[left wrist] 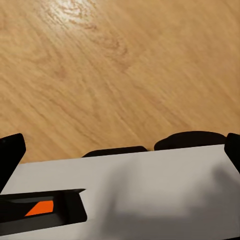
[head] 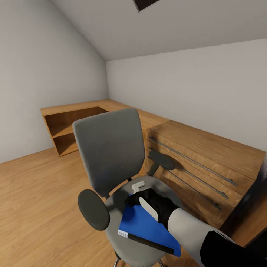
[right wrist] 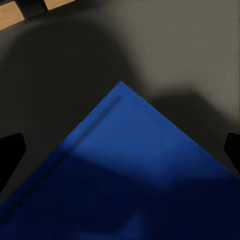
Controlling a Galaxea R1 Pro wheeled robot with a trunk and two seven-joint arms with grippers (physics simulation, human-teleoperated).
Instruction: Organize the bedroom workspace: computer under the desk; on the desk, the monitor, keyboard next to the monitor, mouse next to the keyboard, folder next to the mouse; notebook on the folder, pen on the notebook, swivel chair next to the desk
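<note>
The chair [head: 111, 155] stands near, before a wooden dresser [head: 207, 163]. The folder [head: 146, 228] lies flat on its seat (blue, dark spine nearest). The right gripper [head: 142, 198] hovers over its far corner; whether its fingers are open I cannot tell. Step in hand: grasping the folder; next, close and lift.

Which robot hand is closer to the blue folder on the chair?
The right. The right gripper hangs just over the blue folder on the swivel chair seat. The left gripper is elsewhere, pointing down at the wooden floor.
</note>
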